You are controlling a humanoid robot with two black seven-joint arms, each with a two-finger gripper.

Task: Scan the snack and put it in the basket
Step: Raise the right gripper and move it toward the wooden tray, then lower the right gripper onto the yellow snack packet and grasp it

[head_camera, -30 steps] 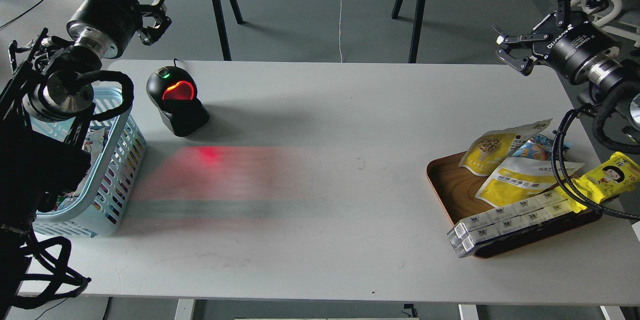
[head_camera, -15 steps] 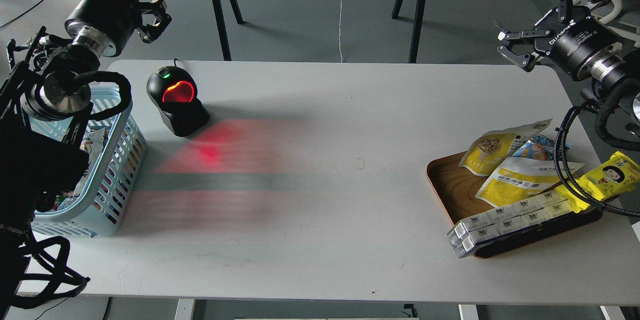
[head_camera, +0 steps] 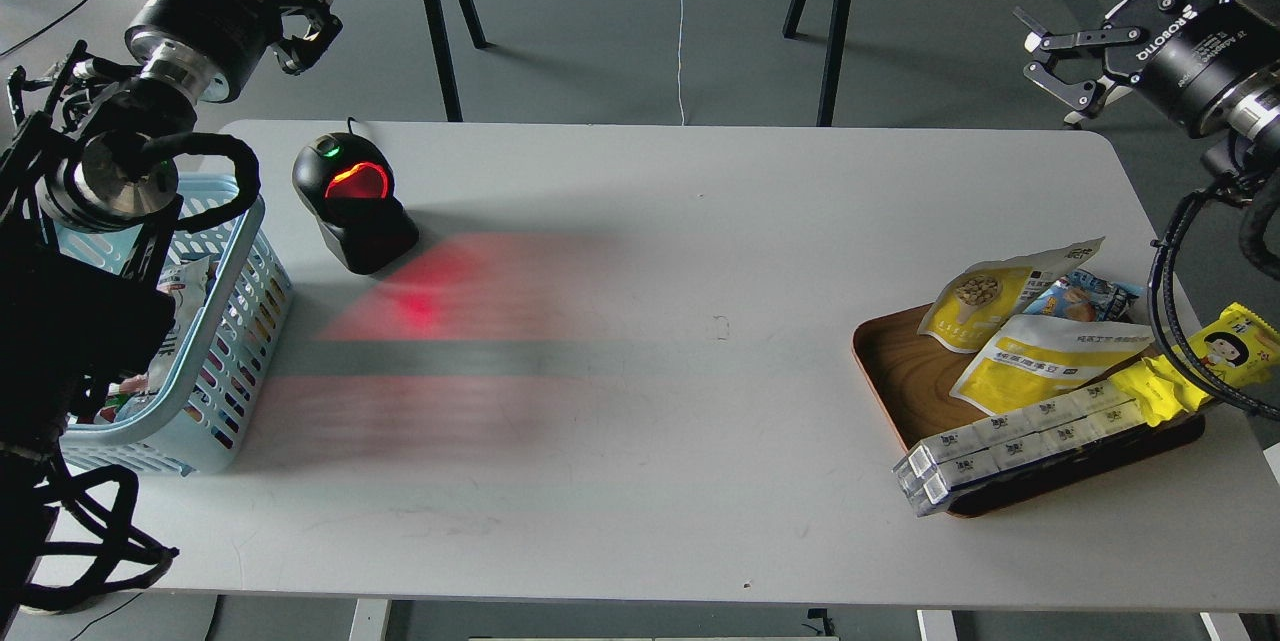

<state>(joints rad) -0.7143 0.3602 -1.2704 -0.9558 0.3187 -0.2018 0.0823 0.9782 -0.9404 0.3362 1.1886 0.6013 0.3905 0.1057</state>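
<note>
Two grippers hang above the far corners of the table [head_camera: 660,221], both with fingers spread apart and holding nothing; the snack [head_camera: 978,304], a small flat yellow-and-white pouch with a round picture of tan nuts, lies well below and nearer than the right gripper [head_camera: 1070,61], propped on the far rim of the wooden tray [head_camera: 900,371] and touching the larger yellow-white pouch [head_camera: 1045,356] beside it; the basket [head_camera: 225,341], light blue with lattice sides, sits below the left gripper [head_camera: 305,21] at the table's left edge; the scanner [head_camera: 350,201] stands just beside the basket, casting red light across the wide bare tabletop between basket and tray.
</note>
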